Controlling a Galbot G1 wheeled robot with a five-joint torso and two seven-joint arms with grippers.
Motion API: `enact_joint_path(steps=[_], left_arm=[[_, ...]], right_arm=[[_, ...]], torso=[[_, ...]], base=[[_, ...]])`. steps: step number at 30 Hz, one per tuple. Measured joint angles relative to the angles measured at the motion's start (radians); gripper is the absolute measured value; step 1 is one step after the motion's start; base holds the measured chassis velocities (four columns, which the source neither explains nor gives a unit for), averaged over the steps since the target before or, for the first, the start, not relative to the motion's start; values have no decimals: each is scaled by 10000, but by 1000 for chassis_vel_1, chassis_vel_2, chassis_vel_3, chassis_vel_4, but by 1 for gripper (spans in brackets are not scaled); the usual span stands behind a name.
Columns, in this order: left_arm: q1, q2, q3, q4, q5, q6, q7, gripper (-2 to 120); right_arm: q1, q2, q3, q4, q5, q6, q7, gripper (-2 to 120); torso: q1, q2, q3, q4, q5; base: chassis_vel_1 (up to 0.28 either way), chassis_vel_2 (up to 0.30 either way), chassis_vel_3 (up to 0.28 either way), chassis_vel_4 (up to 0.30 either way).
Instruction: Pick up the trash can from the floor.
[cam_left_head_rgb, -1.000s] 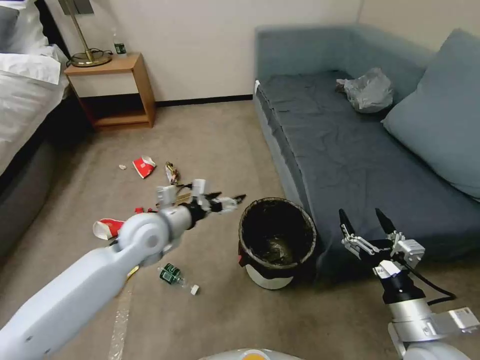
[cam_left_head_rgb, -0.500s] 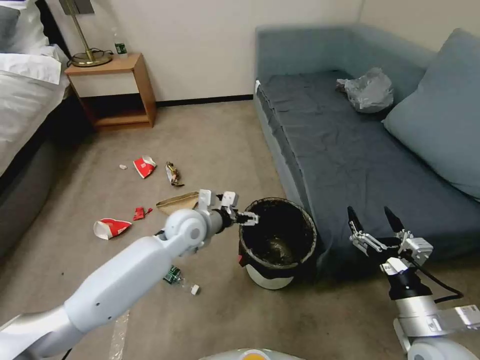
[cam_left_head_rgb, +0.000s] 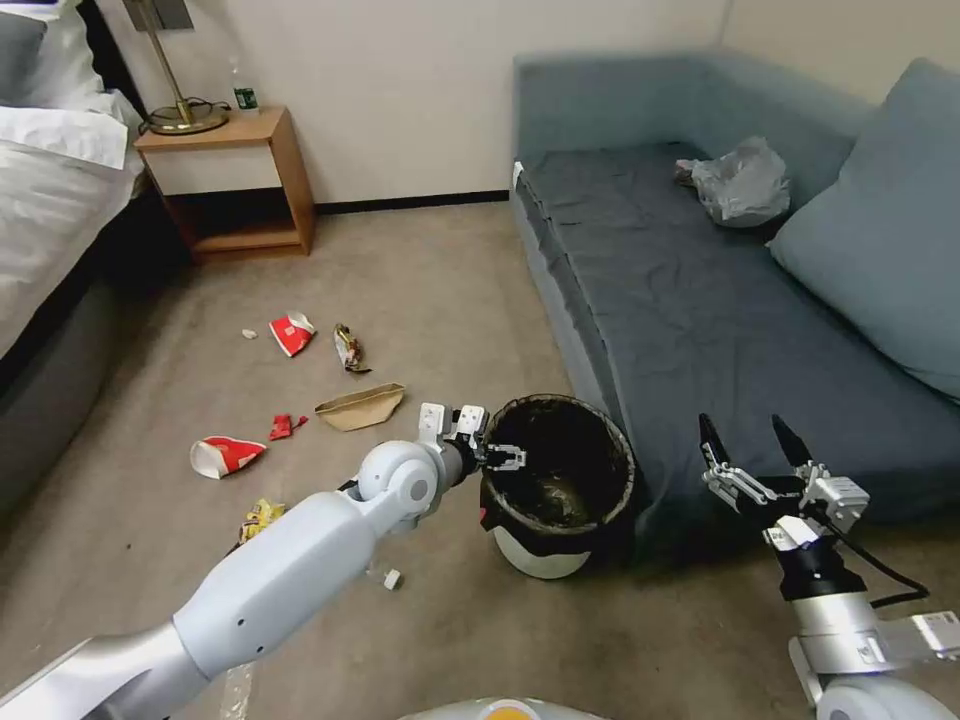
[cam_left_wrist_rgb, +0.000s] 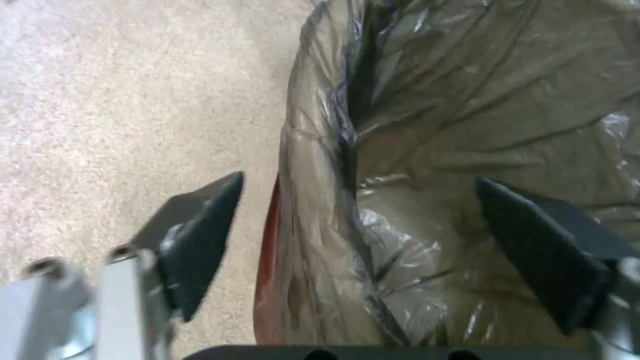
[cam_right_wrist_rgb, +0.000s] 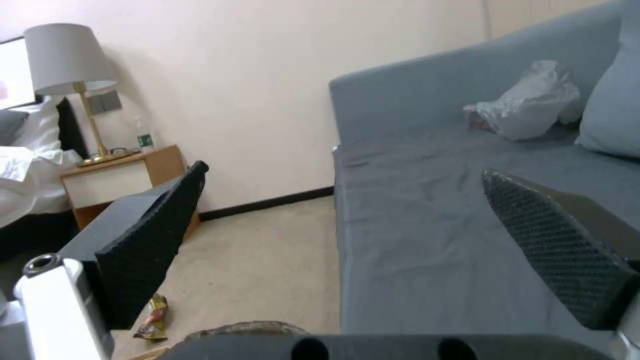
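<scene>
- Reaching across from the litter side: left gripper (cam_left_head_rgb: 507, 458) now at the near-left rim of the trash can (cam_left_head_rgb: 556, 482), having swung in over the past second from above the scraps on the floor (cam_left_head_rgb: 440, 290).
- Straddling the rim in the left wrist view (cam_left_wrist_rgb: 353, 220): jaws apart, one finger (cam_left_wrist_rgb: 200, 235) outside over carpet, the other (cam_left_wrist_rgb: 540, 245) inside over the crinkly liner (cam_left_wrist_rgb: 467, 115); not yet clamped on anything.
- Standing upright on the carpet, just beside the front edge of the blue sofa (cam_left_head_rgb: 720, 300); white base showing under the folded black liner; can unmoved over the same second.
- Meaning for the task: approach about finished, grasp stage at hand; lift not begun.
- Judged risk: thin liner over the rim likely slippery, so a pinch on plastic alone could slide; a deeper bite onto the rigid wall looks safer.
- Waiting low in front of the sofa: right gripper (cam_left_head_rgb: 755, 442), jaws wide apart and pointing forward, shifted only slightly, holding nothing.
- Lying well apart on the carpet and untouched: red paper cups (cam_left_head_rgb: 226, 455), a brown paper piece (cam_left_head_rgb: 360, 407), wrappers; grey plastic bag (cam_left_head_rgb: 738, 183) up on the sofa seat.
</scene>
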Motion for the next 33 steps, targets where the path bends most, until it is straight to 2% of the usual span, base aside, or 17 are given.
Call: enact_joint_path(steps=[4, 7, 9, 12, 14, 17, 19, 20, 22, 33], left_arm=[[97, -10, -26, 3, 88, 8, -2, 67], [117, -5, -50, 3, 96, 10, 1, 62], [138, 19, -148, 11, 98, 23, 26, 49], [145, 33, -202, 19, 97, 34, 40, 42], [168, 78, -248, 20, 96, 42, 40, 30], [181, 100, -253, 12, 95, 44, 40, 24], [199, 115, -270, -9, 92, 50, 37, 13], [199, 115, -270, -9, 92, 50, 37, 13], [209, 115, -311, -24, 91, 60, 24, 5], [310, 154, -563, -106, 88, 88, 26, 3]], right_arm=[[15, 0, 8, 0, 16, 0, 18, 100], [15, 13, 8, -1, 16, 0, 19, 100], [6, 64, -7, 1, 8, 0, 21, 100], [0, 87, -21, 5, -2, 0, 21, 100], [-9, 108, -26, 30, -13, -1, 22, 100], [-14, 109, -25, 36, -14, 0, 24, 100], [-20, 107, -14, 38, -16, -1, 26, 100], [-20, 107, -14, 38, -16, -1, 26, 100], [-23, 108, -14, 47, -23, -1, 27, 100], [-21, 135, -39, 52, -60, -3, 27, 100]], torso=[[0, 0, 0, -2, -3], [0, 0, 0, -3, -3], [0, 0, 2, -4, -5], [0, 0, 3, -6, -6], [0, 0, 3, -6, -6], [0, 0, 3, -6, -6], [0, 0, 4, -6, -6], [0, 0, 4, -6, -6], [0, -1, 5, -6, -7], [1, -2, 7, -10, -8]], base=[[0, 0, 0, 0], [0, 0, 0, 0], [0, 0, 0, 0], [0, 0, 0, 0], [0, 0, 0, 0], [0, 0, 0, 0], [0, 0, 0, 0], [0, 0, 0, 0], [0, 0, 0, 0], [0, 0, 0, 0]])
